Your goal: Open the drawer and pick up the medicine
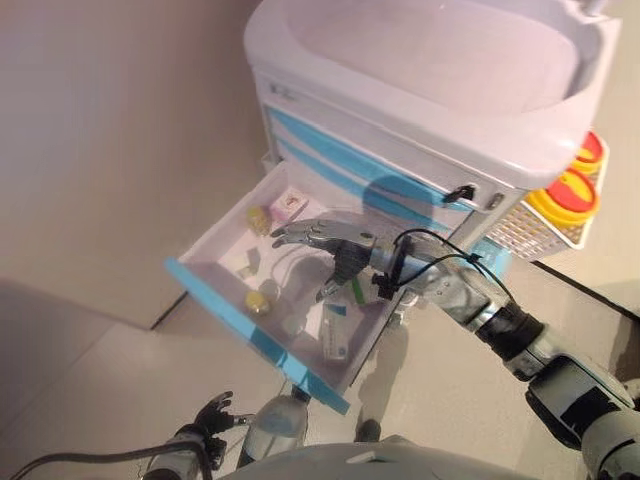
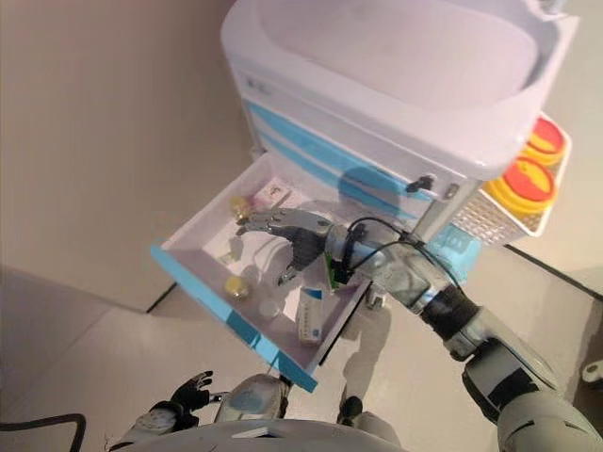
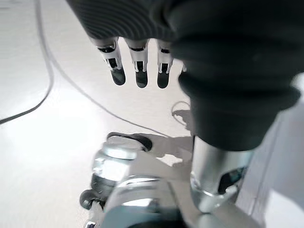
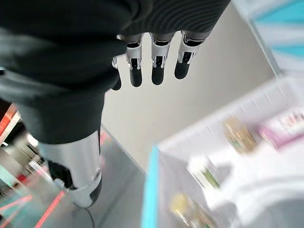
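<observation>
Cart: a white medical cart [image 1: 430, 90] with blue-fronted drawers stands on the floor; a white side basket [image 1: 540, 225] on it carries yellow and red containers [image 1: 572, 190].
Drawer: the lowest drawer [image 1: 215, 300] is pulled well out, its blue front towards the robot, so the opening step looks done.
Right hand: the right hand [image 1: 335, 240] hovers over the middle of the open drawer with fingers stretched out and relaxed, holding nothing; the right wrist view shows them straight as well.
Left hand: the left hand [image 1: 212, 415] hangs low near the floor, well apart from the drawer, fingers loosely extended and empty.
Medicine box: a white and blue medicine box [image 1: 337, 330] lies flat in the drawer's near right part, just below the right hand.
Small items: two yellowish bottles [image 1: 259, 218], a pink packet [image 1: 291, 204] and a few small vials lie on the drawer floor.
Remaining: the pick-up is not yet done; the hand has to come down and close on a medicine.
</observation>
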`<state>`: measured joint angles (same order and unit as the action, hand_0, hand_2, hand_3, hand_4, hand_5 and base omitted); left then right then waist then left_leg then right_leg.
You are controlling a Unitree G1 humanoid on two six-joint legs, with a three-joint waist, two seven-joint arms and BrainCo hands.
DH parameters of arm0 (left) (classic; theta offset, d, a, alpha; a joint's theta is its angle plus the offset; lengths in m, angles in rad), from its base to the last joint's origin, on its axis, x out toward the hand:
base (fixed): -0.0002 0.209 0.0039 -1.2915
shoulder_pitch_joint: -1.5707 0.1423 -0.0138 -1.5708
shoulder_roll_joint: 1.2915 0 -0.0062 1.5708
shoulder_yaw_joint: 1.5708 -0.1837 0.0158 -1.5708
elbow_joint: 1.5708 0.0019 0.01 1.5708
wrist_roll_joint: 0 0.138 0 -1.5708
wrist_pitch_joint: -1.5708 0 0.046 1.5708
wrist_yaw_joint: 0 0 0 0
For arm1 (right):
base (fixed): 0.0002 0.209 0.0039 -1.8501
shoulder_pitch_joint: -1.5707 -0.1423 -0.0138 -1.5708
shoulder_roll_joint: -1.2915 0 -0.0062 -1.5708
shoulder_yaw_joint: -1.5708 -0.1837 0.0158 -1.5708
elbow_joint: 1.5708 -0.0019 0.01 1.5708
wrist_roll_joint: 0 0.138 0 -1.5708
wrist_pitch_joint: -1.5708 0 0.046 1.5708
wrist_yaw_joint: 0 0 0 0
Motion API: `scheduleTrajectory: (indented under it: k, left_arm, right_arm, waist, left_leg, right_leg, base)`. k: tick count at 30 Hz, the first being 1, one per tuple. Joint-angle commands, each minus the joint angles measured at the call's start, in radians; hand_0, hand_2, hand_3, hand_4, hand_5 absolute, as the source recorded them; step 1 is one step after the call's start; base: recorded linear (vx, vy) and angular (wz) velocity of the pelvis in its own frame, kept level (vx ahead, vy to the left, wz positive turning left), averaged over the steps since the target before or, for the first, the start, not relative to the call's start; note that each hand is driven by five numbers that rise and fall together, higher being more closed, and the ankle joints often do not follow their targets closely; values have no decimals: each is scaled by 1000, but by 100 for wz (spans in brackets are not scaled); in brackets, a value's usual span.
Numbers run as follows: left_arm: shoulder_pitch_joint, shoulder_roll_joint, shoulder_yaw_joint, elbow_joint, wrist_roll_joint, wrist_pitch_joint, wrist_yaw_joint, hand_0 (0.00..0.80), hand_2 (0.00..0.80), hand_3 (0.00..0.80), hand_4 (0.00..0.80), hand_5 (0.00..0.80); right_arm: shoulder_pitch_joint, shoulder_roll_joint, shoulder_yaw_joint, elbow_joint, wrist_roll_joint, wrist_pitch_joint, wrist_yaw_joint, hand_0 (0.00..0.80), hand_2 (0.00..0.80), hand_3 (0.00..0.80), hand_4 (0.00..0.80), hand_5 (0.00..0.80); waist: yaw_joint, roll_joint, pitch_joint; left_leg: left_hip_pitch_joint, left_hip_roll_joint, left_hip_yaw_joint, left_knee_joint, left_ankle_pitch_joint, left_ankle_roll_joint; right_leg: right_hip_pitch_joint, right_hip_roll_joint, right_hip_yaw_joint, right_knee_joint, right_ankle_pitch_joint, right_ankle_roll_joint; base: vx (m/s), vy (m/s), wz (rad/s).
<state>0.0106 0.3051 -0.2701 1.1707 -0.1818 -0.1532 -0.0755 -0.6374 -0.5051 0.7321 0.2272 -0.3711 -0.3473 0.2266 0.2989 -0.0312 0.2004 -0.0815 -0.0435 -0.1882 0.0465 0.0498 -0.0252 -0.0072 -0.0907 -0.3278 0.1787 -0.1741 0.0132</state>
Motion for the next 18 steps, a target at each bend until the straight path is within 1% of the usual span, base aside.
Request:
scheduleTrajectory:
  k: [1, 2, 5, 6, 8, 12, 18]
  left_arm:
    - [-16, 35, -35, -24, 31, 4, -7, 0, 0, 0, 0, 0]
    - [-16, 39, -37, -33, 29, 5, -8, 0, 0, 0, 0, 0]
    - [-19, 50, -37, -45, 38, 9, -13, 0, 0, 0, 0, 0]
    - [-19, 53, -37, -46, 42, 7, -14, 0, 0, 0, 0, 0]
    - [-22, 64, -35, -45, 50, 2, -19, 0, 0, 0, 0, 0]
    - [-26, 75, -32, -40, 60, -17, -28, 0, 0, 0, 0, 0]
    - [-48, 79, -49, -45, 56, -47, -30, 0, 0, 0, 0, 0]
  right_arm:
    - [-69, 48, 39, 50, -87, 9, -128, 0, 0, 0, 0, 0]
    - [-82, 58, 52, 105, -132, 18, -154, 0, 0, 0, 0, 0]
    - [-112, 76, 80, 206, -201, 55, -212, 0, 0, 0, 0, 0]
    - [-116, 82, 82, 231, -210, 57, -225, 0, 0, 0, 0, 0]
    - [-138, 104, 91, 300, -229, 81, -256, 0, 0, 0, 0, 0]
    - [-163, 130, 97, 371, -234, 107, -284, 0, 0, 0, 0, 0]
    - [-194, 156, 105, 446, -232, 128, -312, 0, 0, 0, 0, 0]
  waist:
    - [47, -26, 29]
    - [63, -28, 36]
    - [97, -33, 53]
    - [102, -35, 57]
    - [129, -39, 75]
    - [154, -44, 92]
    - [172, -49, 120]
  left_leg:
    - [-17, -70, 4, 52, -88, 55]
    - [-24, -71, -8, 49, -83, 53]
    - [-39, -74, -35, 37, -70, 50]
    - [-41, -74, -40, 34, -67, 49]
    - [-48, -76, -56, 32, -63, 47]
    - [-61, -80, -77, 31, -56, 44]
    - [-81, -83, -95, 30, -48, 43]
  right_leg:
    - [-2, -61, 39, -60, 127, 67]
    - [-2, -61, 26, -60, 126, 67]
    - [-2, -60, -3, -65, 127, 68]
    - [-2, -60, -8, -66, 127, 69]
    - [-3, -59, -24, -58, 123, 70]
    - [-11, -59, -39, -48, 119, 69]
    - [-33, -58, -50, -29, 115, 73]
  base:
    - [-17, -24, 32]
    - [-24, -29, 27]
    - [-26, -37, 32]
    - [-23, -46, 31]
    - [-12, -50, 23]
    - [6, -17, 21]
    - [-5, -4, 12]
